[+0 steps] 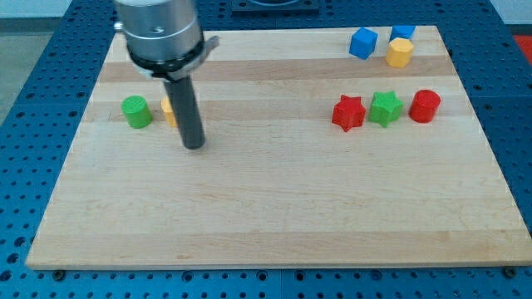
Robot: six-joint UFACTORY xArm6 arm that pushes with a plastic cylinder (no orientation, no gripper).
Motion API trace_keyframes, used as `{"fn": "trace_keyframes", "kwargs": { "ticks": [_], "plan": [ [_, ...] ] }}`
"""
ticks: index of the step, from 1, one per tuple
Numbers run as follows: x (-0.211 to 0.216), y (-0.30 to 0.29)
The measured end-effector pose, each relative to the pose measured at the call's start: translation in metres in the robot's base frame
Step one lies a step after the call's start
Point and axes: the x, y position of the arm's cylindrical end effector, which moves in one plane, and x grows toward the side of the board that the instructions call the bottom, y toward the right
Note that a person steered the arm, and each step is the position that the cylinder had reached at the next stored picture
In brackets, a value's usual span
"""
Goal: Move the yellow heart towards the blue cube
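A yellow block (pixel 169 110), mostly hidden behind my rod, sits at the view's left; its shape cannot be made out. My tip (pixel 193 146) rests on the board just right of and below that block. A blue cube (pixel 363 43) sits at the view's top right. A second blue block (pixel 403 32) lies just right of it, at the board's top edge.
A green cylinder (pixel 137 111) stands left of the hidden yellow block. A yellow hexagonal block (pixel 400 52) sits below the second blue block. A red star (pixel 348 112), a green star (pixel 385 108) and a red cylinder (pixel 425 106) form a row at the right.
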Motion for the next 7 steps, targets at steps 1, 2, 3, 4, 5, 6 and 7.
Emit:
{"fn": "trace_keyframes", "kwargs": {
  "ticks": [1,2,3,4,5,6,7],
  "plan": [
    [0.0,-0.025],
    [-0.011,-0.032],
    [-0.032,-0.032],
    [-0.054,-0.032],
    [-0.074,-0.032],
    [-0.09,-0.032],
    [-0.108,-0.032]
  ]
}}
